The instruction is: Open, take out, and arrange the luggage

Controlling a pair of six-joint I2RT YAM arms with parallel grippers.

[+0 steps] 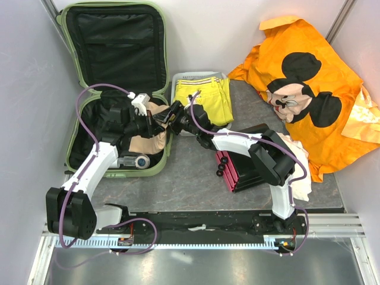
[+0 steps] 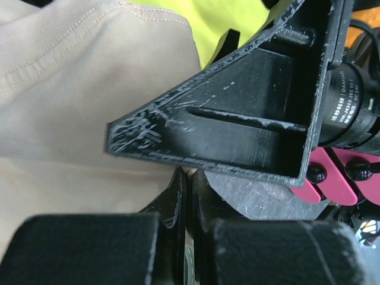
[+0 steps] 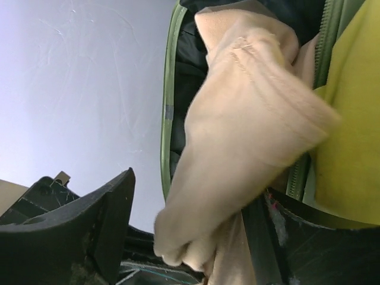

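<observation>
The pale green luggage lies open at the left, its black-lined lid leaning on the back wall. A beige garment hangs over its right rim. My left gripper is shut on a fold of this garment, a sliver of cloth showing at its tips. My right gripper faces it from the right and is open. In the right wrist view the lifted garment hangs between the fingers and brushes the right one, with the luggage rim behind. One right finger crosses the left wrist view.
Yellow trousers lie in a white basket just right of the luggage. A black box with pink drawers stands under the right arm. An orange cartoon-mouse garment covers the back right. A grey and white device lies in the luggage.
</observation>
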